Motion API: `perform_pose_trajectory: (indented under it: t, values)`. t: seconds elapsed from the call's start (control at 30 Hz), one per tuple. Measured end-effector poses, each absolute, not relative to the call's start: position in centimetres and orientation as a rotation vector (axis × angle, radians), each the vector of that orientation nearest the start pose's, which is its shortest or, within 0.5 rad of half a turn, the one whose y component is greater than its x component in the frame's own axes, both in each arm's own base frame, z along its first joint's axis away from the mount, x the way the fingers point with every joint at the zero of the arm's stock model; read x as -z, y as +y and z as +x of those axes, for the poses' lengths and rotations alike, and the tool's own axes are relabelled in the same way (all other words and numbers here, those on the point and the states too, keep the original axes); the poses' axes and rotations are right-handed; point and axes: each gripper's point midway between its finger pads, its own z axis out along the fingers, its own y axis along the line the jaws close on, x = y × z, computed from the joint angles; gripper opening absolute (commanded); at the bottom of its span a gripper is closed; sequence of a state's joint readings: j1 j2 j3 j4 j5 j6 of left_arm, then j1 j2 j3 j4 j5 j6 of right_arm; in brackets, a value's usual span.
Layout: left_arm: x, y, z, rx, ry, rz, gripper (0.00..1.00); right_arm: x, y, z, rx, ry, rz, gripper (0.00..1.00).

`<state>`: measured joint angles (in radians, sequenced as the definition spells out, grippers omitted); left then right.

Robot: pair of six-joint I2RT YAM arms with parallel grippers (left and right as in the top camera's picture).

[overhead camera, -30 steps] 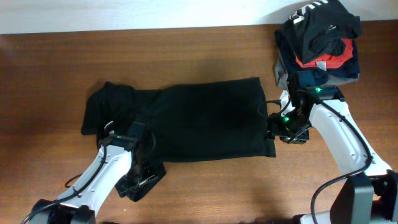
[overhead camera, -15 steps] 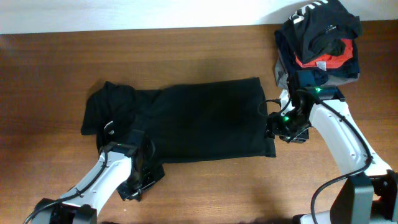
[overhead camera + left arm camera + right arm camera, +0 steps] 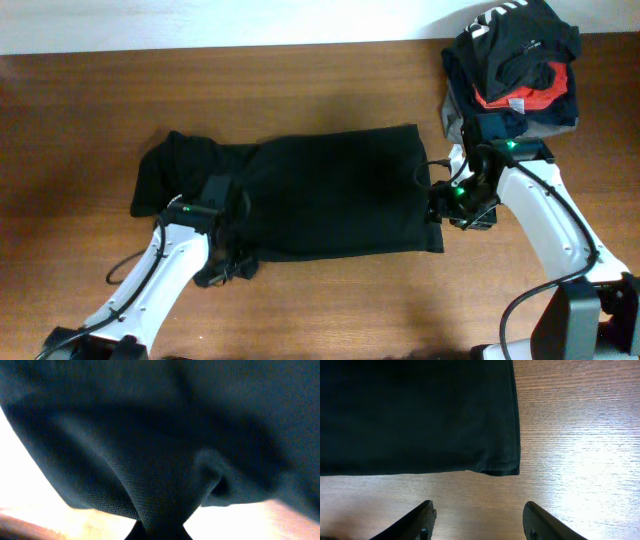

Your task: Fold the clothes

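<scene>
The left gripper (image 3: 228,262) now pinches an edge of the black T-shirt (image 3: 330,195) in closed jaws, no longer open; the shirt lies spread on the worktop (image 3: 330,90). The right gripper (image 3: 480,515) waits with jaws wide by the hem corner, so it must still grip the corner before lifting

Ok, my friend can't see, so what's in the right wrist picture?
A black shirt lies flat on a wooden table, its corner filling the upper left. Below it, the right hand is open with its two fingers apart, not touching the shirt.
</scene>
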<state>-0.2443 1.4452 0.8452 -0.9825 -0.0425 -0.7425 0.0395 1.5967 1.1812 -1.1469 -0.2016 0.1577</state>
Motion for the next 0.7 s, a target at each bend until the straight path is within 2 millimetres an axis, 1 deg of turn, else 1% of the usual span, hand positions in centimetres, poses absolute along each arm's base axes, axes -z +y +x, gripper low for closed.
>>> perform_pose_trajectory:
  t: [0.1,0.17,0.27,0.37,0.43,0.6,0.7]
  values:
    - [-5.3,-4.5,23.3,-0.057,2.983,-0.747,0.01,-8.2,4.5,27.5,-0.316,3.16,0.192,0.61]
    - [-5.6,-4.2,23.9,-0.057,2.962,-0.754,0.01,-7.2,4.5,27.4,-0.313,3.192,0.203,0.61]
    - [-5.7,-3.6,24.2,-0.064,2.948,-0.761,0.01,-5.4,4.5,26.9,-0.309,3.254,0.225,0.6]
    - [-5.7,-3.3,24.5,-0.068,2.943,-0.741,0.01,-4.2,4.4,26.4,-0.296,3.295,0.257,0.58]
    - [-5.7,-3.2,24.6,-0.068,2.942,-0.728,0.01,-3.7,4.3,26.1,-0.279,3.314,0.268,0.56]
    - [-5.8,-3.3,24.8,-0.064,2.94,-0.705,0.01,-2.5,4.0,25.4,-0.248,3.332,0.308,0.56]
    - [-5.8,-3.3,25.2,-0.056,2.931,-0.691,0.01,-1.8,3.9,25.3,-0.237,3.322,0.316,0.55]
